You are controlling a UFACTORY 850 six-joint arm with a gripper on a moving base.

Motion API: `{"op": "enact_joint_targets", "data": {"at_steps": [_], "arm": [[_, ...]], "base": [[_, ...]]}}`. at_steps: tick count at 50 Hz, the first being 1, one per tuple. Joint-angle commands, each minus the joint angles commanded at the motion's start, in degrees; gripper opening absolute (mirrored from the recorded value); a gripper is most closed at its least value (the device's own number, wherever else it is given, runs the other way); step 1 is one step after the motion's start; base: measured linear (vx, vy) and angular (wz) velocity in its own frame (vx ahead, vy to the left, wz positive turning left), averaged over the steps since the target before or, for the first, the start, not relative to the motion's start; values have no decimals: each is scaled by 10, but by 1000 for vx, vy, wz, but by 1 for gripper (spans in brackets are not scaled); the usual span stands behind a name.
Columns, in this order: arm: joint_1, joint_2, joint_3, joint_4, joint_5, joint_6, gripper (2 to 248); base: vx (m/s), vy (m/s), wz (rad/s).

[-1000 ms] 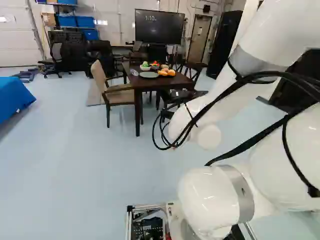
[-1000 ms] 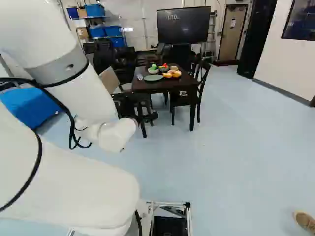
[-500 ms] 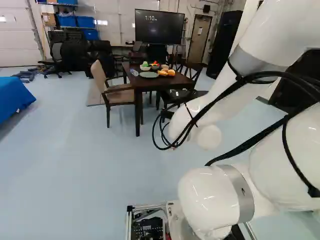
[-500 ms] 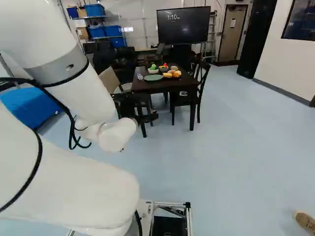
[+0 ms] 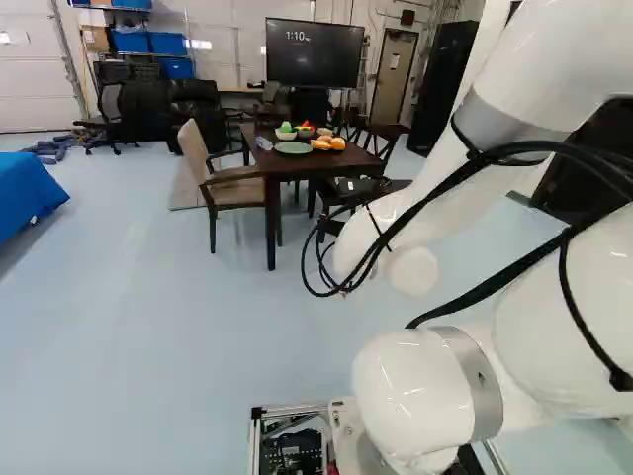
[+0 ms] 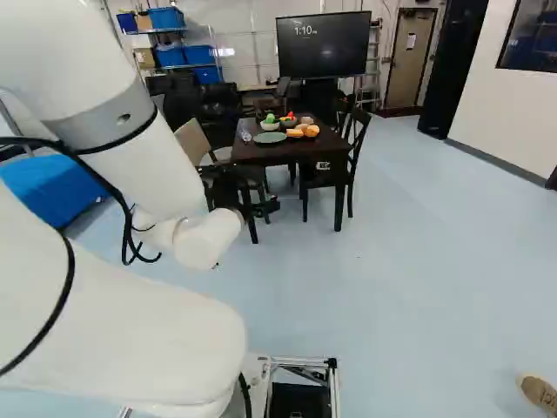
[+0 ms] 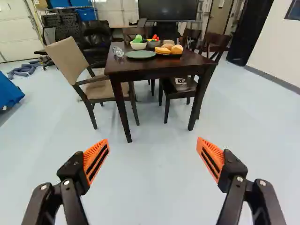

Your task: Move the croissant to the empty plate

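In the right base view my gripper (image 6: 261, 207) stands out dark beyond the arm, short of the table. In the wrist view the gripper (image 7: 152, 143) is open, its orange pads wide apart with only floor between them. Ahead on the dark table lies an empty green plate (image 7: 140, 54), near its front edge. Beside it, a dark plate holds several bread-like pieces; the yellow-orange one (image 7: 162, 50) may be the croissant, too small to tell surely. A rounder orange piece (image 7: 176, 49) and a brownish one (image 7: 168, 42) lie against it.
Dark table (image 7: 154, 70) ahead. A beige armchair (image 7: 70, 61) stands at its left side and a dark chair (image 7: 180, 87) at its right. A white bowl (image 7: 138, 46) with green food, another bowl (image 7: 153, 43) and a clear crumpled object (image 7: 118, 51) share the tabletop.
The whole scene has shifted very slightly to the left in both base views, so the base has moved a little. The arm has kept its pose over its joint.
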Motion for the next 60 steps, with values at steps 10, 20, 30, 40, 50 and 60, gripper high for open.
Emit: {"op": "enact_joint_targets", "data": {"at_steps": [10,20,30,40,50,60], "arm": [[0,0,0,0,0,0,247],[0,0,0,0,0,0,247],[0,0,0,0,0,0,247],[0,0,0,0,0,0,247],[0,0,0,0,0,0,247],[0,0,0,0,0,0,247]], "base": [[9,-26,1],[18,-37,1],[24,-40,-4],[43,-47,-1],[55,-53,3],[64,-59,0]]}}
